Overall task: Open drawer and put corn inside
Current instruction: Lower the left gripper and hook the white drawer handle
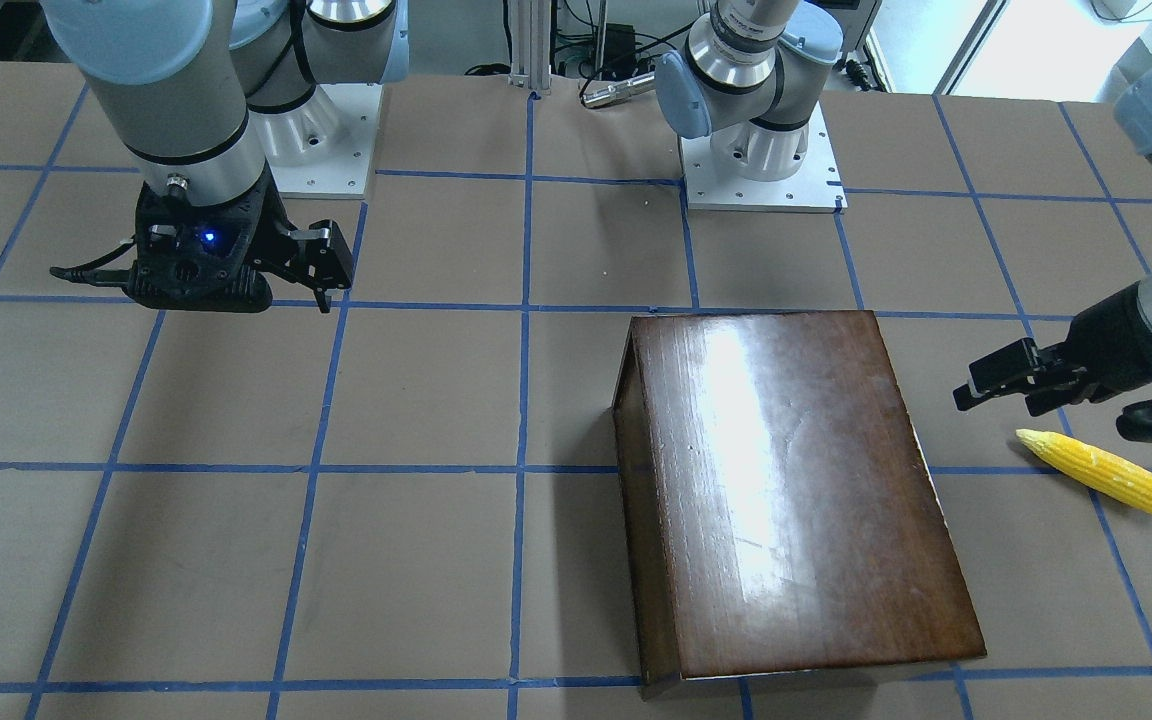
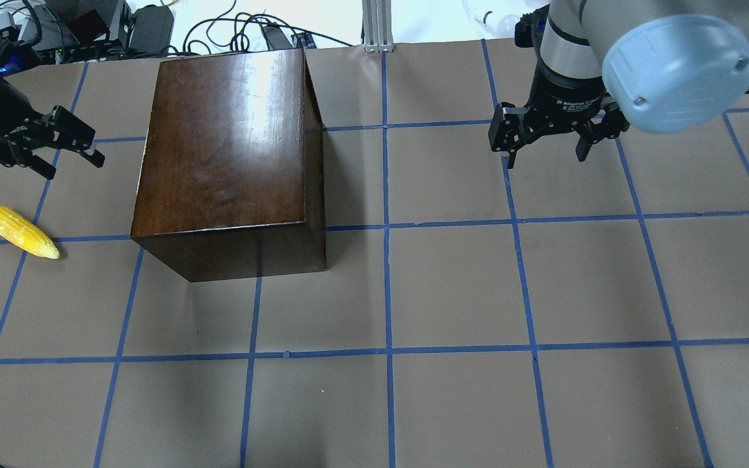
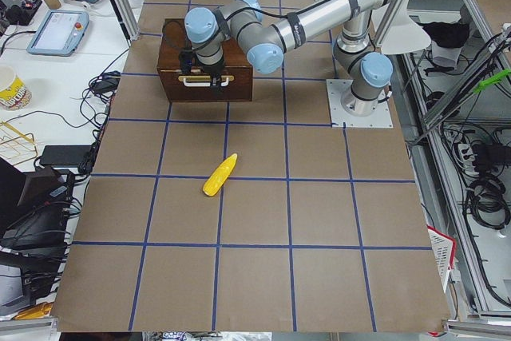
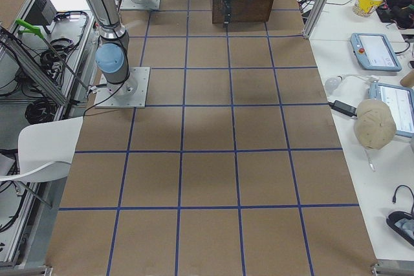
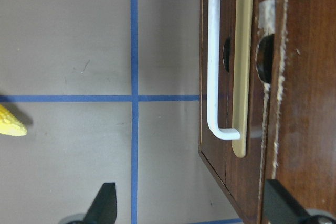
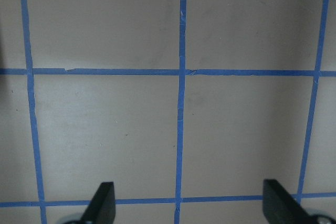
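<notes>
The glossy dark-brown box [image 2: 228,143] stands on the table. Its drawer is shut: the worn front panel [image 5: 226,103] with a white handle [image 5: 212,61] sits flush in the left wrist view and shows small in the exterior left view [image 3: 206,80]. The yellow corn [image 2: 20,232] lies on the table beside the box, also in the front view [image 1: 1096,470]. My left gripper [image 2: 74,164] is open and empty, hovering between the corn and the drawer front. My right gripper [image 2: 545,158] is open and empty, far from the box over bare table.
The table [image 2: 452,286] is brown paper with a blue tape grid. Cables and gear lie beyond the far edge [image 2: 153,26]. The arm bases [image 1: 761,150] stand at the robot's side of the table.
</notes>
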